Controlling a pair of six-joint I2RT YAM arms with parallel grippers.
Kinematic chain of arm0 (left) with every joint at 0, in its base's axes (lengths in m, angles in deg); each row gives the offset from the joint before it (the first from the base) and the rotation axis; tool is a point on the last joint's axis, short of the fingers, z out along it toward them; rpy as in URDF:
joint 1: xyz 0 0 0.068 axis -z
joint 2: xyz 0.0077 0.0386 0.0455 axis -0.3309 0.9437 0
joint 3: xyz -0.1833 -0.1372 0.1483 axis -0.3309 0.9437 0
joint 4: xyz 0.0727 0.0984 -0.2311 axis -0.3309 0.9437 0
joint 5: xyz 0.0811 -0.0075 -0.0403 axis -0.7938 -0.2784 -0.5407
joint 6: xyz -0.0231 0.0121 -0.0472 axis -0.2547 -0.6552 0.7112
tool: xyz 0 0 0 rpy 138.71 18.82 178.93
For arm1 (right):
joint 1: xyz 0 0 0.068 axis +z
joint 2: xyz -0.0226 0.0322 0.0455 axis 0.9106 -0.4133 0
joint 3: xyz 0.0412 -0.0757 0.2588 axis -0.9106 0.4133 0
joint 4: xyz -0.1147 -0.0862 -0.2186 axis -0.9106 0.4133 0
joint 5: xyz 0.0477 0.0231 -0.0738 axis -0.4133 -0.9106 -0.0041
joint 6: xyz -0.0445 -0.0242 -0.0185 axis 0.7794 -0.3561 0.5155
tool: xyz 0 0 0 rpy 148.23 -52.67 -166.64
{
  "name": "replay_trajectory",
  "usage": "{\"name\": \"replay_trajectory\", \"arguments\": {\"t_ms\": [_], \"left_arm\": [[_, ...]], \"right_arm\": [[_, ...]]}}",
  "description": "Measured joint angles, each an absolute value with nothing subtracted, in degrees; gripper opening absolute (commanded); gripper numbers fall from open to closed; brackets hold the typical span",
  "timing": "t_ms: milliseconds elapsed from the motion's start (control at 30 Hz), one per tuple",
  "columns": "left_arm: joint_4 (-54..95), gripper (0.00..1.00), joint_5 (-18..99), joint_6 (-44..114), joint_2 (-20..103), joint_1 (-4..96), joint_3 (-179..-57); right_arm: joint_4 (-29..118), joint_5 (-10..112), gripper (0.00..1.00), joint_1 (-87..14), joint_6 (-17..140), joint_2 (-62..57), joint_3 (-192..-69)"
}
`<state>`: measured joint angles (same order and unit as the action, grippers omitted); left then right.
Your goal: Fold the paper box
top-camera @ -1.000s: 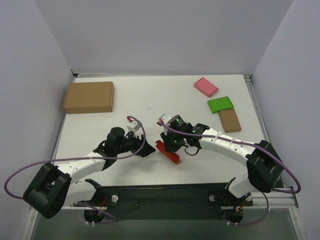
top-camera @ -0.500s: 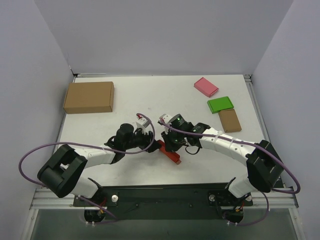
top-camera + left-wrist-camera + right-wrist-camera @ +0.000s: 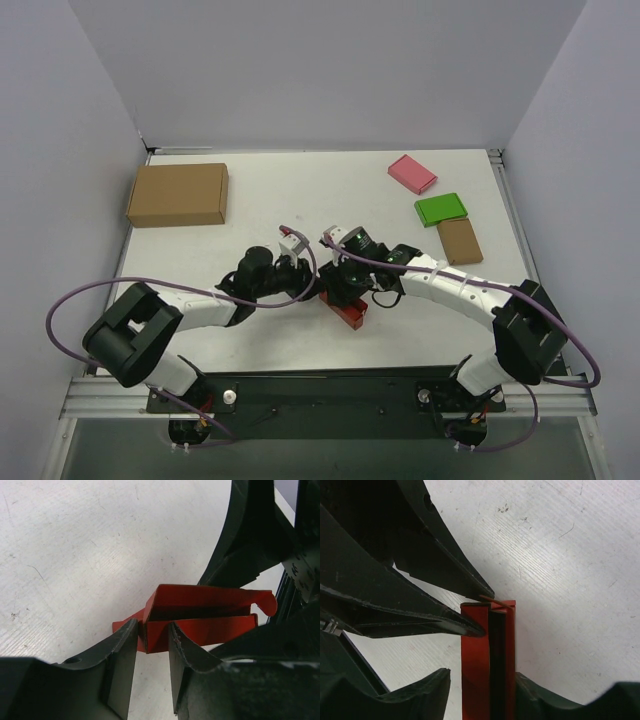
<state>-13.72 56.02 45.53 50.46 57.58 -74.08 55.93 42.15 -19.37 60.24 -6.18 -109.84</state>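
Note:
The red paper box (image 3: 350,313) lies on the white table near the front centre, its top gaping open (image 3: 200,611). My left gripper (image 3: 315,285) has come to the box's left end. Its jaws stand partly open (image 3: 152,627), and that end's corner lies between the fingertips. My right gripper (image 3: 343,295) straddles the box from above. In the right wrist view the box (image 3: 476,670) runs between its open fingers (image 3: 482,695). The right finger (image 3: 545,695) rests against one wall, and a strip of table shows at the other finger. The left gripper's fingertips (image 3: 475,628) touch the box's end.
A large brown carton (image 3: 178,194) sits at the back left. A pink flat box (image 3: 412,173), a green flat box (image 3: 441,209) and a small brown flat box (image 3: 459,241) lie at the back right. Grey walls enclose the table.
My left arm swung right to the box's end while its jaws narrowed. My right gripper, shut on the box before, has opened around it.

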Motion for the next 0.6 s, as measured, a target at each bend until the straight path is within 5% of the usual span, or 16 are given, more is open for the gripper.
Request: {"name": "replay_trajectory", "arguments": {"t_ms": [267, 400, 600], "left_arm": [[-13.0, 0.38, 53.8, 44.9, 51.1, 59.2, -75.2], [-12.9, 0.41, 53.4, 45.0, 51.1, 59.4, -75.4], [-11.4, 0.57, 52.1, 45.4, 50.2, 59.4, -75.4]], "right_arm": [[57.5, 47.8, 0.58, -15.0, 59.8, -6.2, -109.9], [58.6, 53.0, 0.31, -11.9, 59.8, -7.0, -110.2], [59.7, 57.3, 0.13, -10.8, 59.4, -8.5, -111.5]]}}
